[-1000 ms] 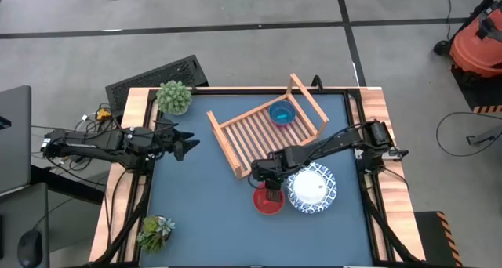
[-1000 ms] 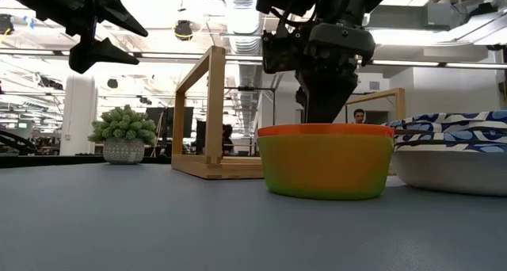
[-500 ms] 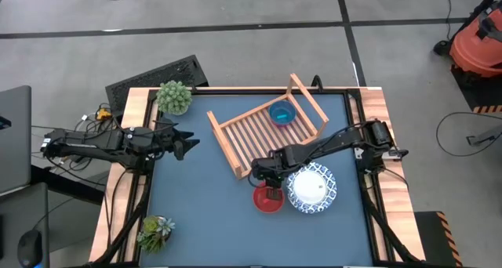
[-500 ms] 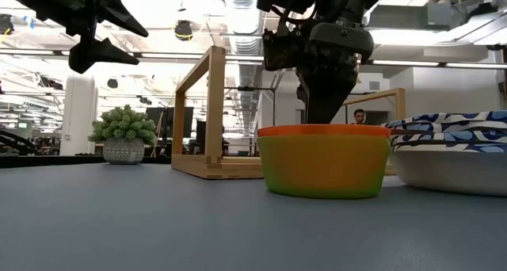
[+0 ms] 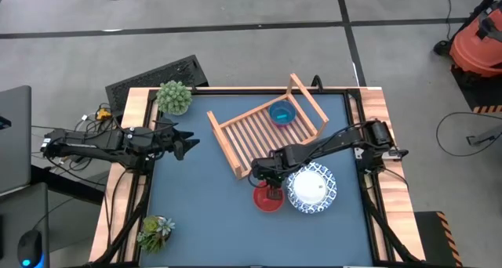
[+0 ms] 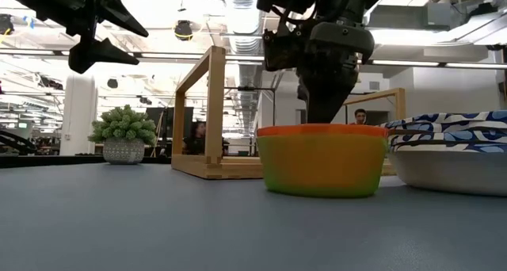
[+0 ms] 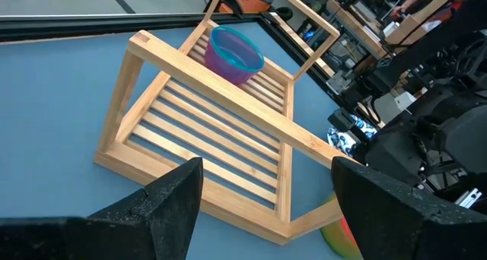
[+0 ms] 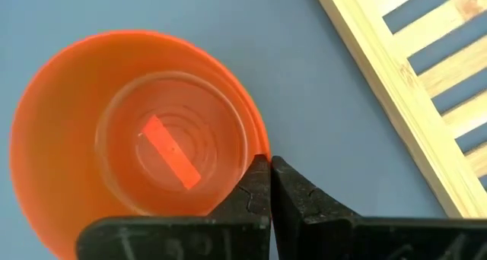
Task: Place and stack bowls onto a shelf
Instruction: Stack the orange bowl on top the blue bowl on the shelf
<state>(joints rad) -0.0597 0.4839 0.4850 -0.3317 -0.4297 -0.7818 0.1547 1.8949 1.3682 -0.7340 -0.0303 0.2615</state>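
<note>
A small bowl, orange inside and green outside (image 5: 267, 200) (image 6: 323, 160), stands on its base on the blue table in front of the wooden shelf (image 5: 267, 125). My right gripper (image 5: 270, 191) (image 8: 268, 172) is shut on the bowl's rim from above. A blue bowl (image 5: 281, 113) (image 7: 236, 55) sits on the shelf's slats near its far end. Wide white bowls with blue patterned rims (image 5: 311, 188) (image 6: 451, 148) lie stacked right of the small bowl. My left gripper (image 5: 188, 145) (image 7: 266, 214) hovers open at the table's left side, above the surface. My right gripper pinches the small bowl's rim (image 8: 257, 147) on the side toward the shelf, one finger (image 8: 247, 195) inside the bowl and the other outside. The fingers come from above, pointing down. The bowl stands upright with its base on the table.
A spiky potted plant (image 5: 174, 97) (image 6: 124, 134) stands at the far left corner, another (image 5: 156, 231) at the near left. A black slab (image 5: 157, 74) lies beyond the table's far left edge. The shelf's raised end rails (image 6: 207, 112) stand close behind the bowl.
My right gripper has shut on the small bowl's rim while staying in place above it. The bowl remains on the table.
</note>
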